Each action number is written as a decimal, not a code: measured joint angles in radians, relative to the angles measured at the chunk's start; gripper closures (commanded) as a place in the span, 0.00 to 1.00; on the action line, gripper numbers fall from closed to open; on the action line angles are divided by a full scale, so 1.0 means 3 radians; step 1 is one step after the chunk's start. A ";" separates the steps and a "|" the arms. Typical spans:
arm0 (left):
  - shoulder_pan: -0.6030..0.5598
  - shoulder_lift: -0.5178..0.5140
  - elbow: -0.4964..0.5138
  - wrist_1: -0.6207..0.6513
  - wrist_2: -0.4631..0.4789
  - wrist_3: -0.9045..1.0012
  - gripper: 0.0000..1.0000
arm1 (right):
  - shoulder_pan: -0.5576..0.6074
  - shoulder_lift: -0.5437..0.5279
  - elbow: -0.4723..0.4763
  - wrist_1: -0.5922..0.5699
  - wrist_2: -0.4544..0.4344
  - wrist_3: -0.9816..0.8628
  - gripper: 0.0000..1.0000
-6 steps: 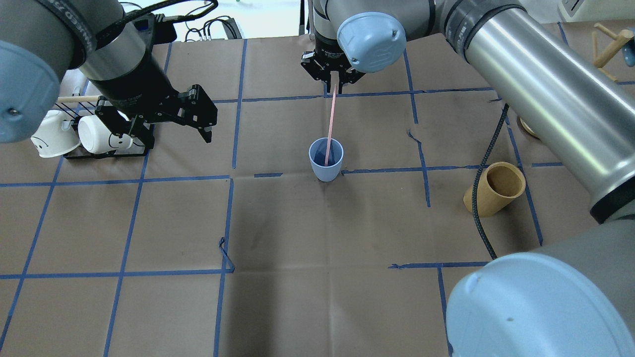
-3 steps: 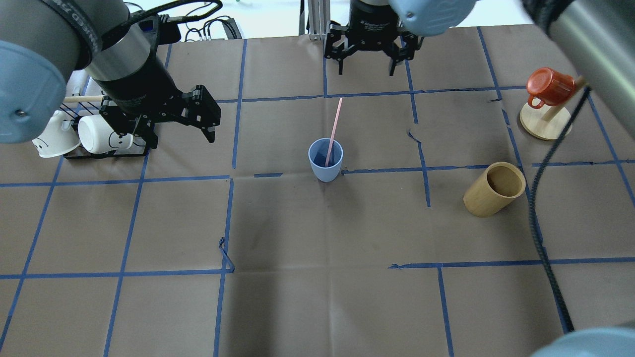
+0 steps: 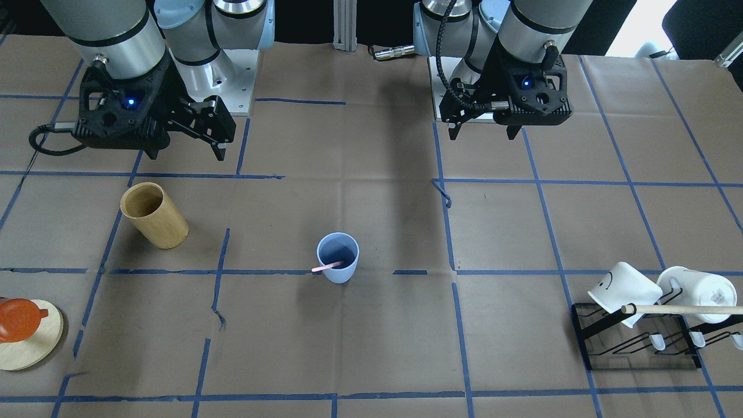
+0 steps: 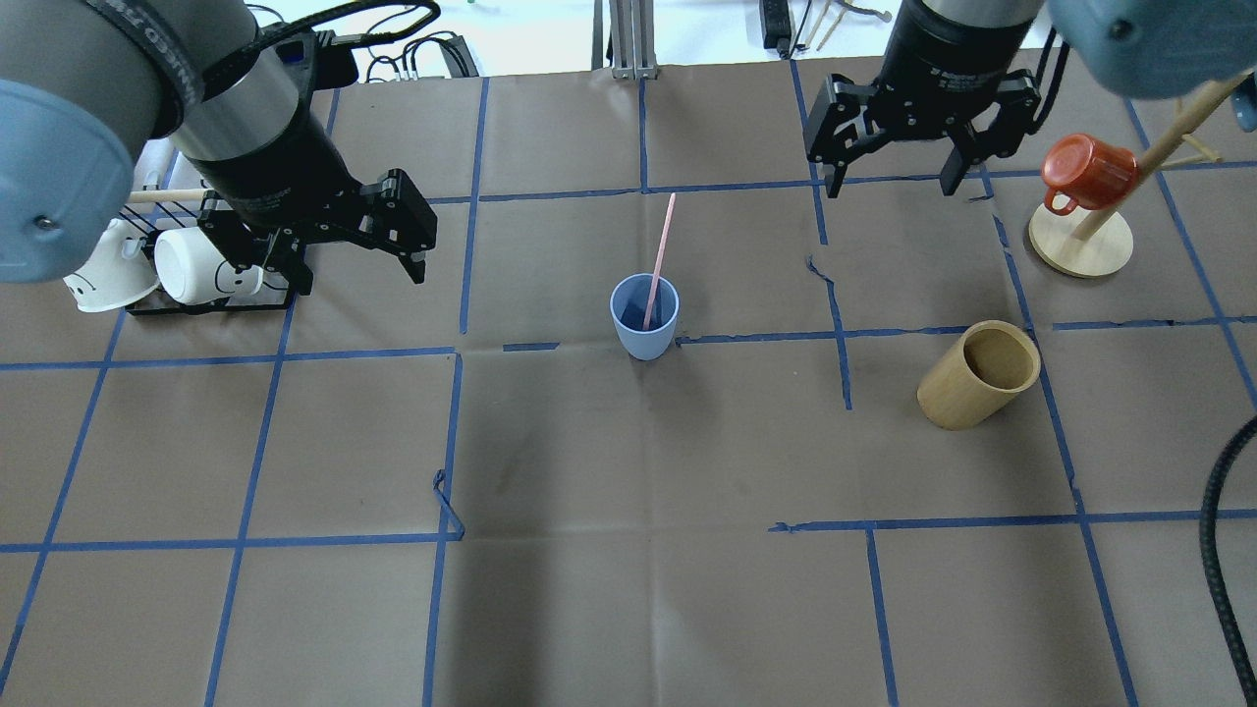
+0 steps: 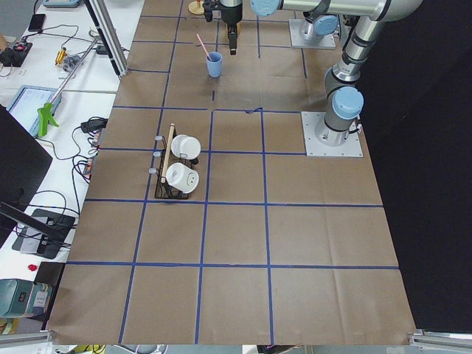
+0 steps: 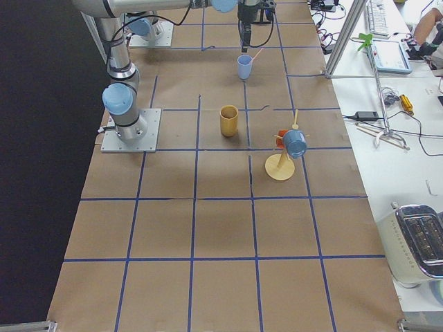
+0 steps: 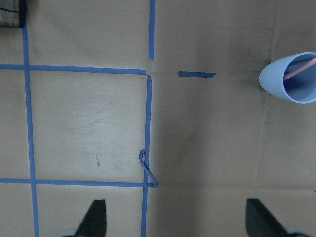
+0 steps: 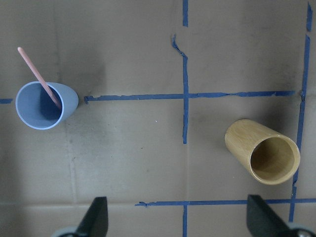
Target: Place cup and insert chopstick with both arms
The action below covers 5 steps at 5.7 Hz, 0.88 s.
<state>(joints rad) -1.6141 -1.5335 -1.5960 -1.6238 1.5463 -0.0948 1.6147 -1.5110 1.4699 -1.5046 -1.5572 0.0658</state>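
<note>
The pale blue cup [image 4: 644, 319] stands upright near the table's middle. It also shows in the front view [image 3: 338, 258] and in the left wrist view [image 7: 291, 79]. One pale pink chopstick [image 4: 662, 245] stands in it and leans on the rim, its upper end free. It also shows in the right wrist view [image 8: 37, 74]. My right gripper [image 4: 892, 185] is open and empty, above the table behind and to the right of the cup. My left gripper [image 4: 355, 267] is open and empty, well to the left of the cup.
A tan wooden cylinder [image 4: 977, 373] stands right of the cup. A red mug [image 4: 1080, 172] hangs on a wooden stand [image 4: 1080, 245] at the far right. White mugs [image 4: 196, 265] lie on a black rack under my left arm.
My right gripper let go of the chopstick, opened, and moved away to the right. The chopstick stayed in the cup, leaning. My left arm has hardly moved.
</note>
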 measured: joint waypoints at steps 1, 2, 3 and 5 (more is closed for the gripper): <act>-0.0001 -0.0001 -0.0002 -0.0002 0.0001 -0.0002 0.01 | -0.0050 -0.0080 0.0084 -0.0005 -0.0038 -0.0015 0.00; 0.0000 -0.0004 -0.0003 0.0001 0.0002 -0.0005 0.01 | -0.0088 -0.0101 0.0108 -0.0002 -0.0054 -0.0019 0.00; 0.0000 -0.0001 -0.0002 0.0001 -0.0001 -0.0006 0.01 | -0.0101 -0.0105 0.0111 -0.0001 -0.0059 -0.0020 0.00; -0.0003 -0.0002 0.0002 0.0002 -0.0002 -0.0006 0.01 | -0.0102 -0.0111 0.0105 -0.0001 -0.0060 -0.0020 0.00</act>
